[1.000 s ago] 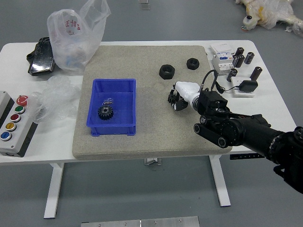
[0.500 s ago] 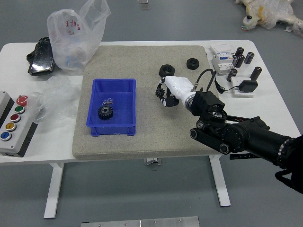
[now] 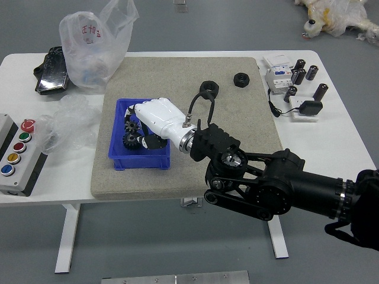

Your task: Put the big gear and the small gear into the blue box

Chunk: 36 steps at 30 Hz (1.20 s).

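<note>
Head view: robot hand (image 3: 153, 122) over blue box (image 3: 133, 163).

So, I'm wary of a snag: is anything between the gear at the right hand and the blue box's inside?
Nothing visible. The gear that the right hand appears to hold shows over the open blue box; the other gear lies inside, close by in this view. The hand hides part of the interior.

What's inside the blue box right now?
Inside the blue box, a dark gear sits, partly hidden by the right hand, whose fingers hold a second gear over the box. What lies under the hand can't be seen.
</note>
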Each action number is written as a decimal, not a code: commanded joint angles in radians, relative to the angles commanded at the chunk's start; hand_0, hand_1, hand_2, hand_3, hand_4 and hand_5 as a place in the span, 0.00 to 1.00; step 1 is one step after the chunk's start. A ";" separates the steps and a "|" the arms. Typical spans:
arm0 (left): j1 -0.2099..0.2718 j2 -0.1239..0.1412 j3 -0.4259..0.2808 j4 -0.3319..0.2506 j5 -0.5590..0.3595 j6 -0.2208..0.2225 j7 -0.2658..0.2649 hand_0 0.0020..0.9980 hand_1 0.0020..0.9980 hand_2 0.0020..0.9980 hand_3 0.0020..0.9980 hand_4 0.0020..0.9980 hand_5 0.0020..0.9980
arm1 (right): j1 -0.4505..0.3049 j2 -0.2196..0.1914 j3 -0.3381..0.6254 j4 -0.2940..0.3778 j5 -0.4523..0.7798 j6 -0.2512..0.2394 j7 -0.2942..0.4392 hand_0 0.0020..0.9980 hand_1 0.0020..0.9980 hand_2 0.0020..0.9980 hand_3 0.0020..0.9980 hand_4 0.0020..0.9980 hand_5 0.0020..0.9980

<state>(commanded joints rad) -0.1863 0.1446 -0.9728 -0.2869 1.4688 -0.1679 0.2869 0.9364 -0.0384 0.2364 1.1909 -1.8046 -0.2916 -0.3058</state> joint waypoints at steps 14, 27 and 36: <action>0.003 0.000 -0.004 -0.002 0.004 -0.004 0.005 0.71 0.53 0.54 0.67 0.70 0.49 | -0.007 0.008 -0.015 -0.013 -0.024 0.019 -0.013 0.56 0.47 0.24 0.84 0.74 0.30; 0.003 -0.003 0.007 -0.001 -0.011 0.000 0.002 0.71 0.53 0.54 0.67 0.70 0.49 | -0.089 -0.055 0.121 0.051 0.062 -0.055 0.045 0.54 0.48 0.33 0.78 0.76 0.34; 0.014 0.000 0.003 0.004 -0.008 0.011 -0.004 0.71 0.53 0.54 0.67 0.70 0.49 | -0.271 -0.183 0.370 0.148 0.290 -0.094 0.238 0.56 0.69 0.73 0.91 0.78 0.37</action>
<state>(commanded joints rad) -0.1722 0.1442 -0.9702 -0.2831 1.4613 -0.1570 0.2826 0.6657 -0.2210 0.6066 1.3393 -1.5146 -0.3853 -0.0680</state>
